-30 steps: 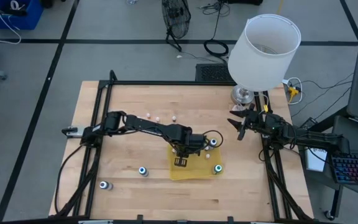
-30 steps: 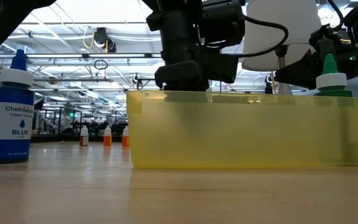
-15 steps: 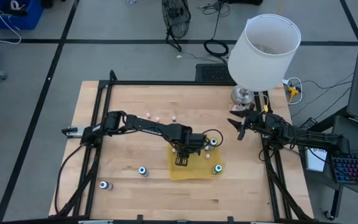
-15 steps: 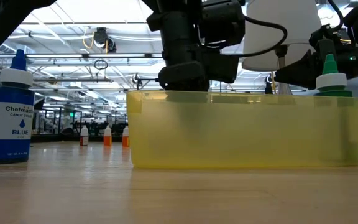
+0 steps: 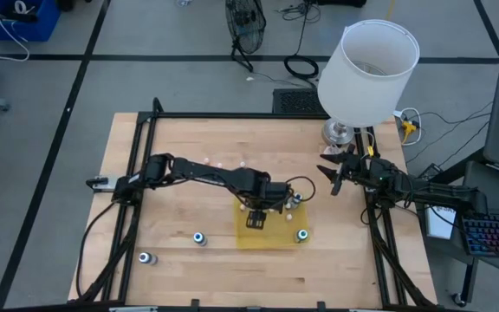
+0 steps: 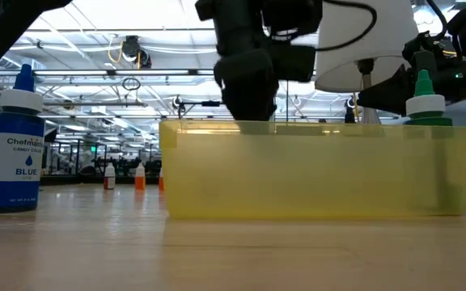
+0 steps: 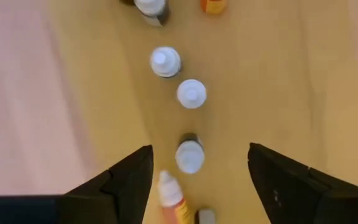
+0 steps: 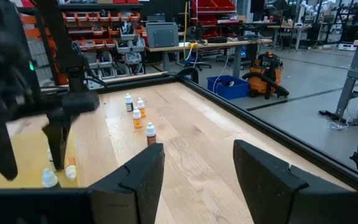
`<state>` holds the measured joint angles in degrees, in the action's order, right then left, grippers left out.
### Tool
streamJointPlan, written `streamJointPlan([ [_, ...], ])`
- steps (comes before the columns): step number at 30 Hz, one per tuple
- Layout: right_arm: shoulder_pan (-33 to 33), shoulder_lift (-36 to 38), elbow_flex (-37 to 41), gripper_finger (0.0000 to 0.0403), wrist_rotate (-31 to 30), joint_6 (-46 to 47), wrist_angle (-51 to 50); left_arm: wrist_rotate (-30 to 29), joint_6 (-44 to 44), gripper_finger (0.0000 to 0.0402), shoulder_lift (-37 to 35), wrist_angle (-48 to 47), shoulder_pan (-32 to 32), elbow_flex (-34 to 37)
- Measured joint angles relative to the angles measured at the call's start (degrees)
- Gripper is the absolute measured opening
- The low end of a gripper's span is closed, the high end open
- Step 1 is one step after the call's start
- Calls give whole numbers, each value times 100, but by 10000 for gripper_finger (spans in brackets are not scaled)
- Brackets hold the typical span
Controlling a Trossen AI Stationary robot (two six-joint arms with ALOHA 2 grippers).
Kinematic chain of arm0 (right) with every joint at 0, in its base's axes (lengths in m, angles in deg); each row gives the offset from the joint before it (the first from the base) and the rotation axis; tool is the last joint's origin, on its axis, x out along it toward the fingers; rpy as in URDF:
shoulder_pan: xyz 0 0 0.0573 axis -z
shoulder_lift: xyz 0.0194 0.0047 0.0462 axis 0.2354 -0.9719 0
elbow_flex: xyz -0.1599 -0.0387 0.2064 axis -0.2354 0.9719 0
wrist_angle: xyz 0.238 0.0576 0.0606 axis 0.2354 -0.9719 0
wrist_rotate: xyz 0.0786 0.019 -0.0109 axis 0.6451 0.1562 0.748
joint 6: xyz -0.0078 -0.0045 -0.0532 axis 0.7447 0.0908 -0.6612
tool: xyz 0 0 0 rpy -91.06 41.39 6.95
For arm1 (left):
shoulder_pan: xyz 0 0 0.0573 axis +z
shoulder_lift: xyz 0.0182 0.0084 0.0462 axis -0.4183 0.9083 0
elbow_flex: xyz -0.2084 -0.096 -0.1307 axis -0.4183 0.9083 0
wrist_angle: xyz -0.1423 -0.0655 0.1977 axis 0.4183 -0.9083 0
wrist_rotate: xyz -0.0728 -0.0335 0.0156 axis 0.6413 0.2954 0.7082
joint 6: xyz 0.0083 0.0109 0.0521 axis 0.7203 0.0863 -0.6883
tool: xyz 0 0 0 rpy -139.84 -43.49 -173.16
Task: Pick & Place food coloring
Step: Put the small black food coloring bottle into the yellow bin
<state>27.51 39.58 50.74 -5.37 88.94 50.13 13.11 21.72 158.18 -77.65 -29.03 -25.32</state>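
Tray (image 5: 271, 238) sits mid-table, toward the front edge. Left gripper (image 5: 254, 218) hangs over the tray's left half, small bottles (image 7: 190, 155) below it inside the tray. One larger bottle (image 5: 302, 234) at the tray's right, possibly inside. Two more (image 5: 199, 237) (image 5: 145, 258) on the table left of the tray. Lamp (image 5: 366, 74) at the back right corner, right gripper (image 5: 332, 178) just before it.

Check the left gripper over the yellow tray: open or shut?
Open. In the left wrist view the left gripper has its fingers spread apart, nothing between them, above small bottles.
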Motion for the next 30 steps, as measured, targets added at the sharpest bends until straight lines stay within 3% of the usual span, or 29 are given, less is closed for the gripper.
streamJointPlan([
  [7, 0, 0, 0, 181, 0, 2, 0, -477, 131, 255, -12, -1552, 107, -797],
  [12, 0, 0, -2, 181, 0, 1, 2, -284, 371, 232, -519, -2067, 368, -590],
  [15, 0, 0, 0, 181, -2, 0, 0, -336, 456, 217, -1115, -1767, 533, 16],
  [22, 0, -11, -2, 181, 0, 1, 13, -546, 913, 192, -2998, -740, 1061, 2272],
  [26, 0, -11, -2, 181, 0, 2, 15, -927, 1568, 195, -3870, -293, 1461, 3604],
  [30, 0, -11, -2, 181, 0, 2, 15, -906, 2315, 211, -4293, -135, 1932, 4462],
])
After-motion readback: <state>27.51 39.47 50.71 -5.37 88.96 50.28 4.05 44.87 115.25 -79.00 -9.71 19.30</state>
